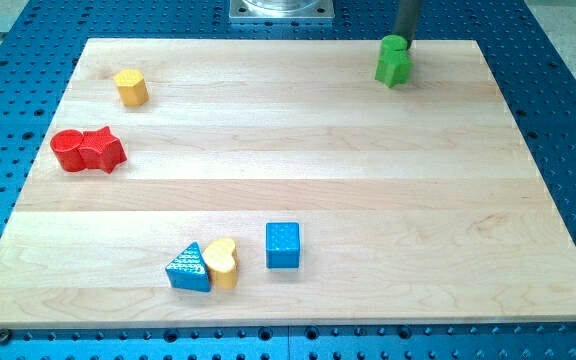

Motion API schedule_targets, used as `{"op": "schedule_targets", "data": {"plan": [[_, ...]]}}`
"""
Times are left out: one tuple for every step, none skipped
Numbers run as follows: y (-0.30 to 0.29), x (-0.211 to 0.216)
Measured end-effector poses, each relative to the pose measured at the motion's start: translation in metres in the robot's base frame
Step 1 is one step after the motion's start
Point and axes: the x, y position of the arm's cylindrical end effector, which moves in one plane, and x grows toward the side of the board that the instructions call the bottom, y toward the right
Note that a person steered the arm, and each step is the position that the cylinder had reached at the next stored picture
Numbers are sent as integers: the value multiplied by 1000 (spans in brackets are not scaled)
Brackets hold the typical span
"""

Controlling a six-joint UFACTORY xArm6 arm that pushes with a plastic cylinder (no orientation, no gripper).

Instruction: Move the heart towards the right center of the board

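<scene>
The yellow heart block (222, 263) lies near the view's bottom, a little left of centre, touching a blue triangle block (188, 268) on its left. A blue cube (282, 245) stands just to its right, apart from it. My tip (404, 40) is at the view's top right, right behind the green blocks (393, 62), far from the heart. The rod comes down from the top edge.
A yellow hexagonal block (131, 87) sits at the top left. A red cylinder (67, 150) and a red star-like block (102, 149) touch each other at the left edge. The wooden board (368, 200) lies on a blue perforated table.
</scene>
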Motion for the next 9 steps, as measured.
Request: {"op": "schedule_targets", "data": {"plan": [[-2, 45], [21, 22], [46, 57], [47, 102], [47, 114], [47, 114], [43, 117], [15, 127], [-48, 150]]}}
